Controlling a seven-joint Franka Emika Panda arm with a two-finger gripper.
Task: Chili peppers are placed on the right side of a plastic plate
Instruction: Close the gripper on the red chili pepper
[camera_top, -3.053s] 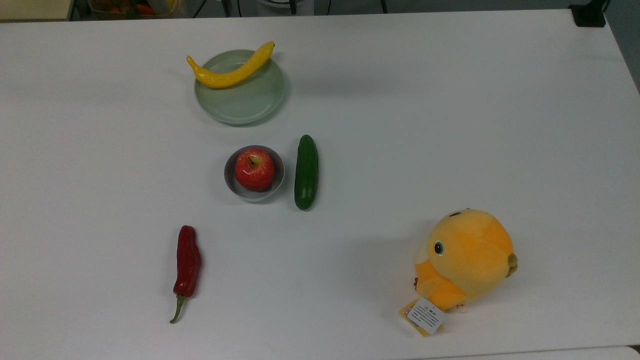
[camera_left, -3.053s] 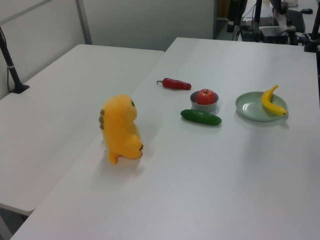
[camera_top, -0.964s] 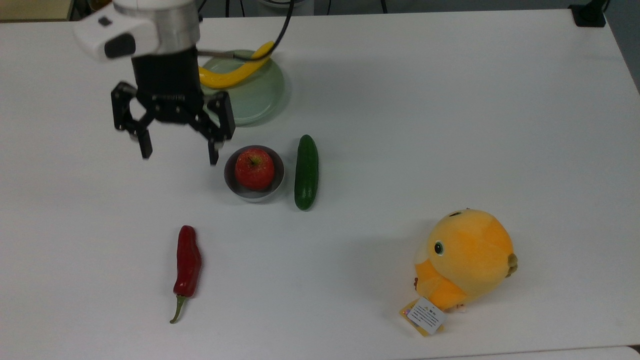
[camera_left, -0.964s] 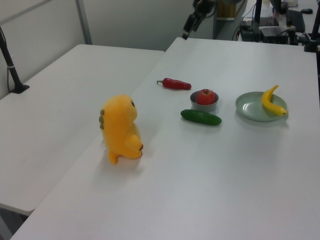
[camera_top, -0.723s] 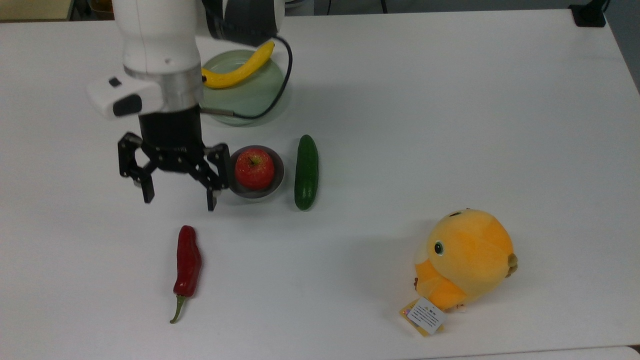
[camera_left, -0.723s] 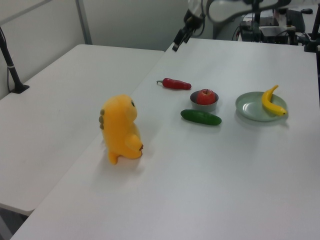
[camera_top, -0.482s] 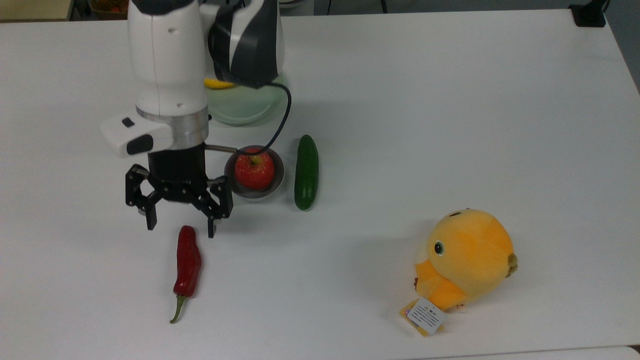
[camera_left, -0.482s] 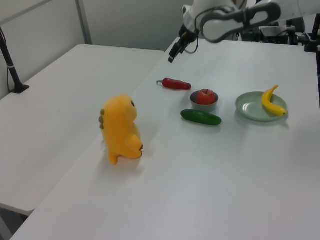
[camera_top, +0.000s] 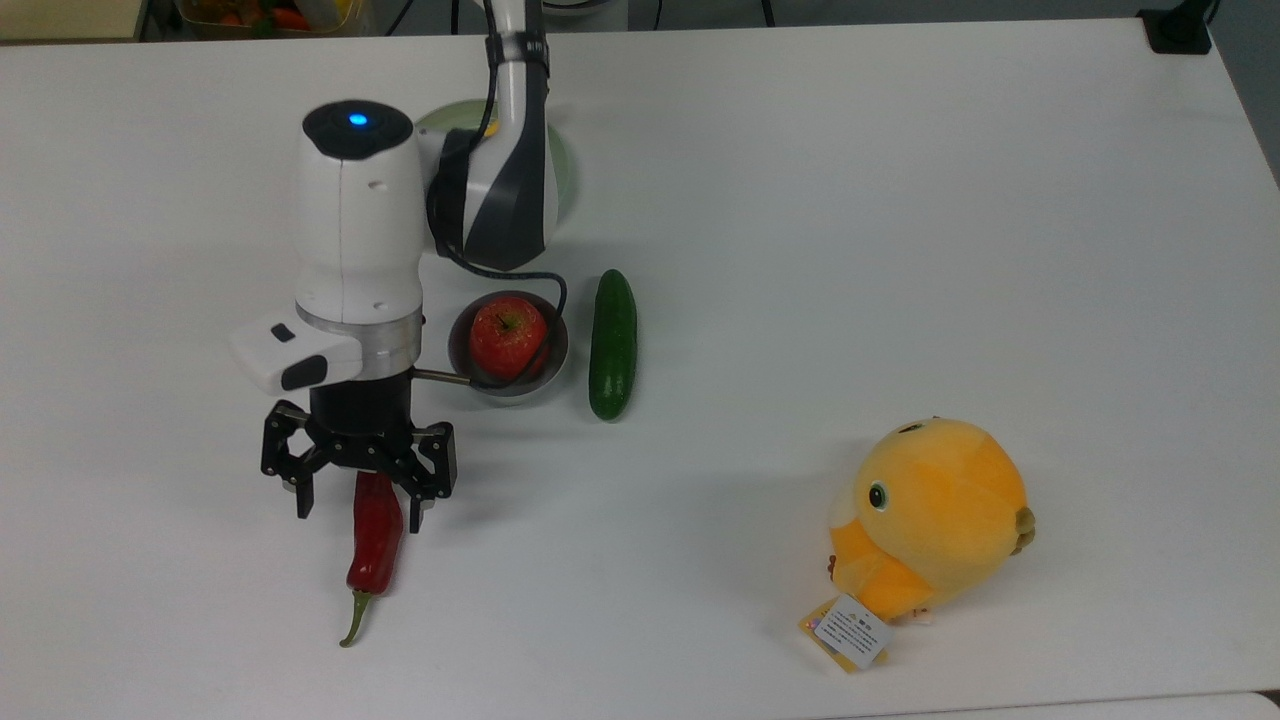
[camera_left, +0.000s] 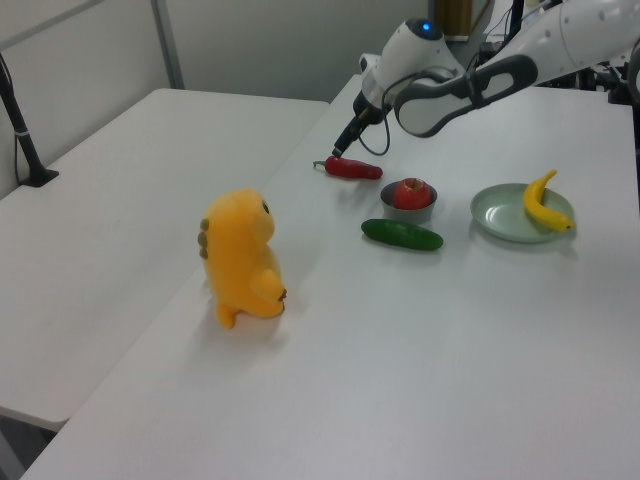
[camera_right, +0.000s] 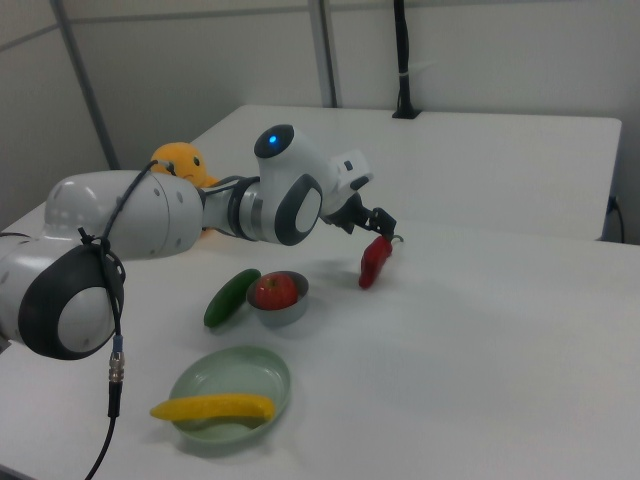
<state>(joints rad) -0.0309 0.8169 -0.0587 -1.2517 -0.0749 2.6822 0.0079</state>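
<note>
No readable text, brand, number or sign

The small white paper tag (camera_top: 853, 631) on the round orange plush toy (camera_top: 932, 517), near the white desk's (camera_top: 900, 200) lower right corner in the top view, carries fine printed lines too small to make out; the white robot arm (camera_top: 358, 215) bears a glowing blue dot, not a character.

In the right view, the gripper (camera_right: 379, 226) hangs over the chili pepper's (camera_right: 374, 261) far end, beyond the plate (camera_right: 232, 381).
</note>
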